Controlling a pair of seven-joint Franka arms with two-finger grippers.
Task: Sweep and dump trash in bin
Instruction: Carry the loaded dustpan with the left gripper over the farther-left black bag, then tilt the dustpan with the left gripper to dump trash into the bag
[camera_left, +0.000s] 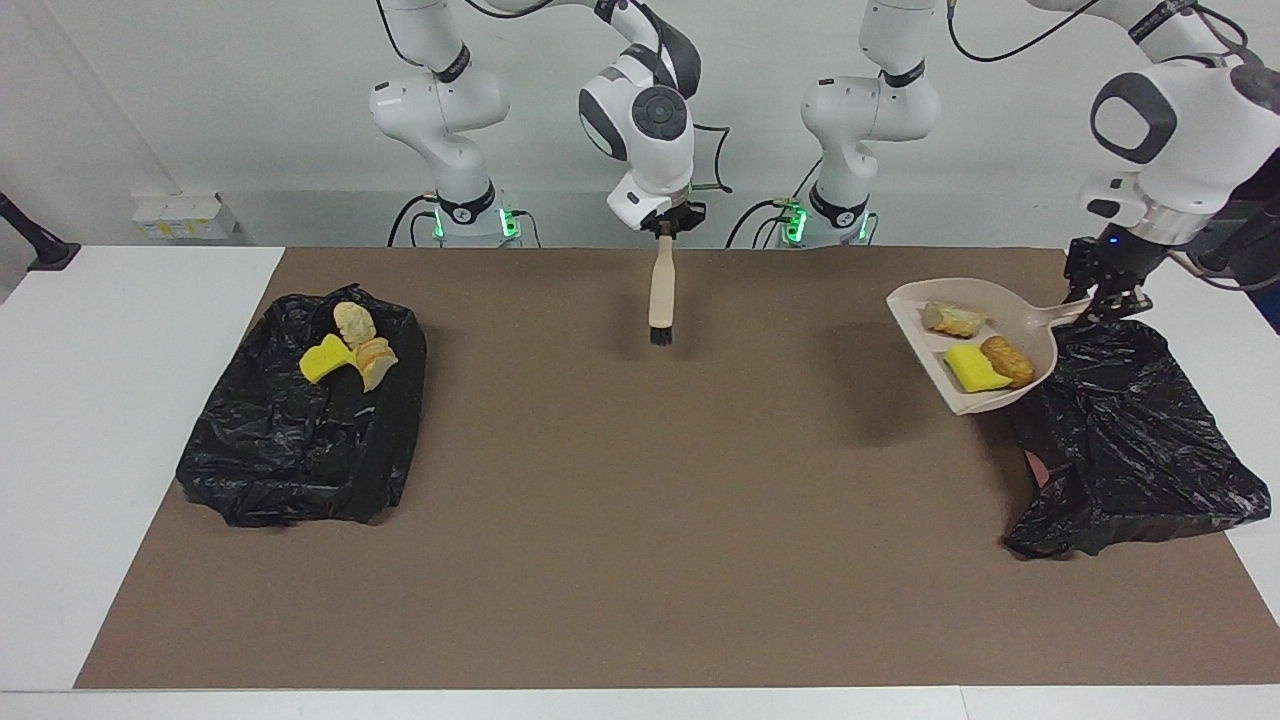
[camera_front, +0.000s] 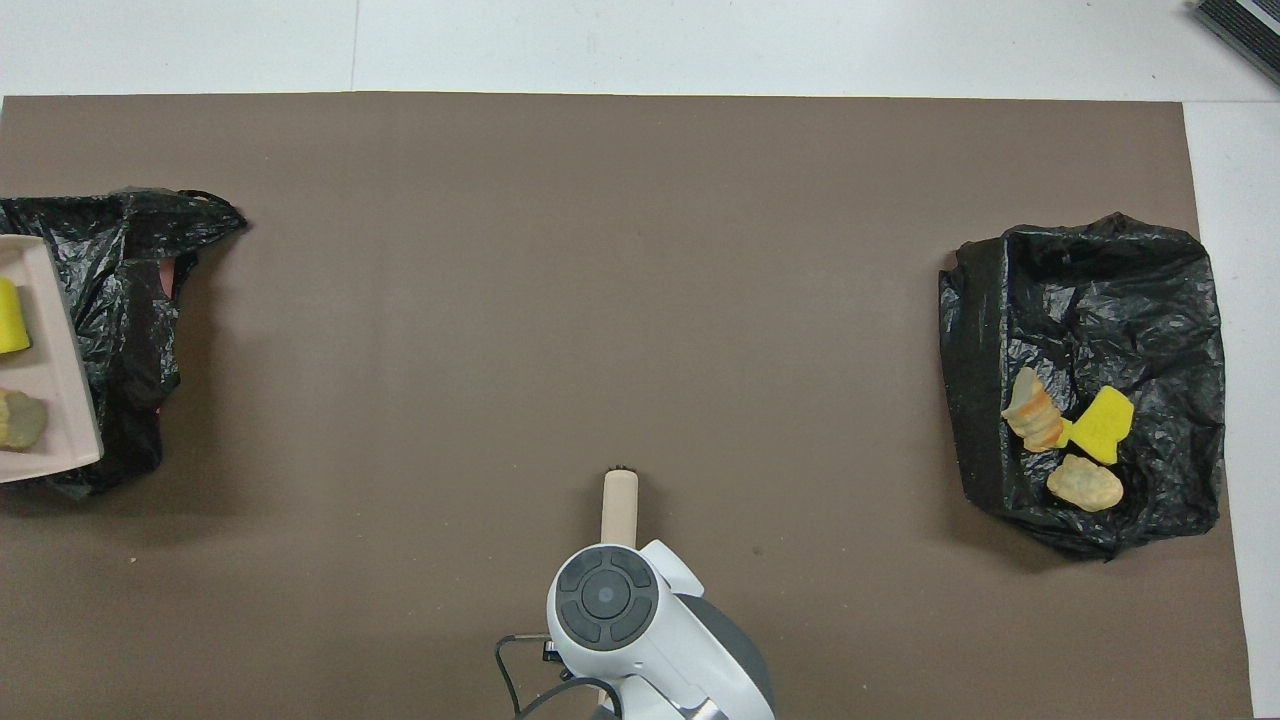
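My left gripper (camera_left: 1100, 292) is shut on the handle of the beige dustpan (camera_left: 1028, 322), which it holds tilted in the air over the edge of the black-bagged bin (camera_left: 1130, 440) at the left arm's end of the table. In the pan lie three pieces of trash: a pale beige chunk (camera_left: 947, 318), a yellow sponge (camera_left: 975, 371) and a tan-orange chunk (camera_left: 1007, 361). The overhead view shows only the pan's mouth (camera_front: 55, 330) over that bin (camera_front: 125, 300). My right gripper (camera_left: 665, 225) is shut on the brush (camera_left: 660, 295), which hangs bristles down over the mat.
A second black-bagged bin (camera_left: 300, 440) sits at the right arm's end of the table, with yellow and beige scraps (camera_left: 350, 345) lying on it. In the overhead view these scraps (camera_front: 1065, 440) lie on the side of that bin (camera_front: 1100, 300) nearer the robots.
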